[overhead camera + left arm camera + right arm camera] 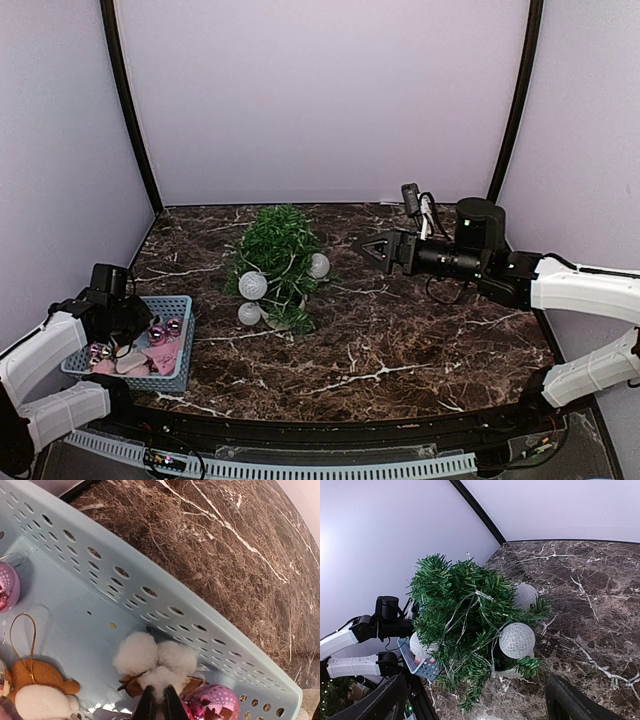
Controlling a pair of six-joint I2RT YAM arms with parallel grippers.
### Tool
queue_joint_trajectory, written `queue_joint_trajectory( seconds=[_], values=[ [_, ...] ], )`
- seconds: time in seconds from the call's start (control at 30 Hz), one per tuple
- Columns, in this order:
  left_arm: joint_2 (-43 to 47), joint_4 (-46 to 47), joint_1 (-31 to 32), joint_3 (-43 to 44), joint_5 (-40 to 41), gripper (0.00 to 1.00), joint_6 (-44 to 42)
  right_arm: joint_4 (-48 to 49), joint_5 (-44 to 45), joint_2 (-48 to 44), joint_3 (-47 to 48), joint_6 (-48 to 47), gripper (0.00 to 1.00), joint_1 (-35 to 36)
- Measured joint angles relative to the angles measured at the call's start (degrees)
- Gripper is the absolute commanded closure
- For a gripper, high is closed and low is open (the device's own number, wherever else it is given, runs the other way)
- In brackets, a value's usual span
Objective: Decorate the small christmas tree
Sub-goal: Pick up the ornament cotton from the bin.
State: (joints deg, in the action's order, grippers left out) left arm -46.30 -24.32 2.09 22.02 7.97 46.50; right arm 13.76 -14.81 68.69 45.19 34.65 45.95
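The small christmas tree (pixel 278 250) stood upright on the dark marble table (pixel 400 340), left of centre, with three white string balls (pixel 253 285) hanging in its branches. At the table's near left corner, the left gripper (pixel 159 704) reached into the pale blue perforated basket (pixel 150 592), its jaws clenched on the lower puff of a cotton boll ornament (pixel 136 652). A pink bauble (pixel 215 702) lay just beside it, and a gingerbread figure (pixel 40 677) with a gold loop lay farther off. The right gripper (pixel 375 248) hung just right of the tree, jaws spread wide, holding nothing.
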Motion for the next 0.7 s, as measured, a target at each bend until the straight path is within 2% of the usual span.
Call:
queue_joint_trajectory(
  seconds=[0.17, 0.3, 0.5, 0.7],
  values=[
    [1.8, -0.8, -0.1, 0.2, 0.5, 1.0, -0.2, 0.0, 0.0, 0.0, 0.0, 0.0, 0.02, 0.0],
    [6.4, -5.0, -0.2, 2.6, 0.8, 1.0, -0.2, 0.0, 0.0, -0.2, 0.0, 0.0, 0.02, 0.0],
    [15.4, -11.6, -0.3, 13.3, -0.8, 1.0, -0.2, 0.0, 0.0, -1.6, 0.0, -0.2, 0.03, 0.0],
    [17.0, -13.0, -0.3, 21.4, -8.1, 1.0, -0.1, 1.7, -1.4, -1.9, 0.2, -0.3, 0.05, 0.0]
  ],
)
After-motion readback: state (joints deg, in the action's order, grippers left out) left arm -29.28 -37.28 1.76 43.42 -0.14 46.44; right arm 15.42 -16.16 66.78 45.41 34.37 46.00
